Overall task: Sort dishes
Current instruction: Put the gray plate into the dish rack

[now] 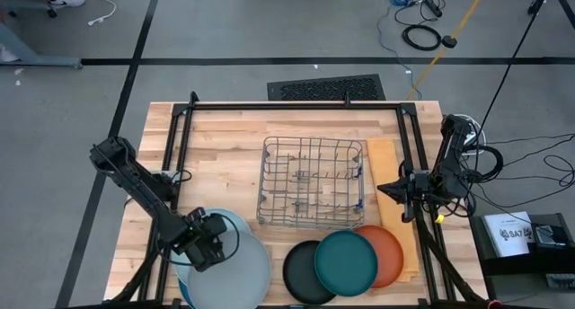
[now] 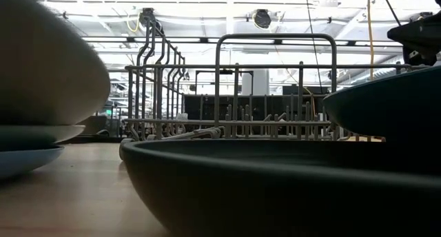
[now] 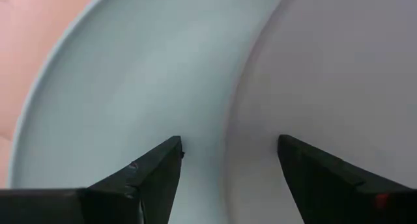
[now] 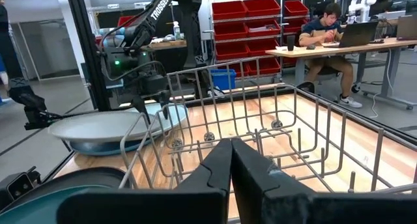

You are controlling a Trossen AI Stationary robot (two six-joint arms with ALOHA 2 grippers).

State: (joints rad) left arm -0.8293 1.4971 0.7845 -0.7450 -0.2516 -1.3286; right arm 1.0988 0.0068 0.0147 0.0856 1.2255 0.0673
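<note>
At the table's near left stands a stack of large plates, a grey plate (image 1: 243, 273) on top of a pale blue plate (image 1: 226, 219). My left gripper (image 1: 208, 242) points down over the stack, open. One of its fingers (image 3: 153, 178) is over the pale blue plate (image 3: 130, 74) and the other over the grey plate (image 3: 339, 68), with the grey plate's rim (image 3: 229, 152) between them. Near the front edge lie a black plate (image 1: 304, 275), a dark teal plate (image 1: 346, 262) overlapping it, and an orange plate (image 1: 388, 253). My right gripper (image 1: 388, 190) waits shut beside the wire rack (image 1: 313, 194).
The wire rack stands in the middle of the table and fills the right wrist view (image 4: 260, 126). A tan mat (image 1: 384, 161) lies to the rack's right, under the orange plate. A black frame (image 1: 287, 105) runs along the table's far edge and sides. A person sits at a desk (image 4: 326, 35) in the room beyond.
</note>
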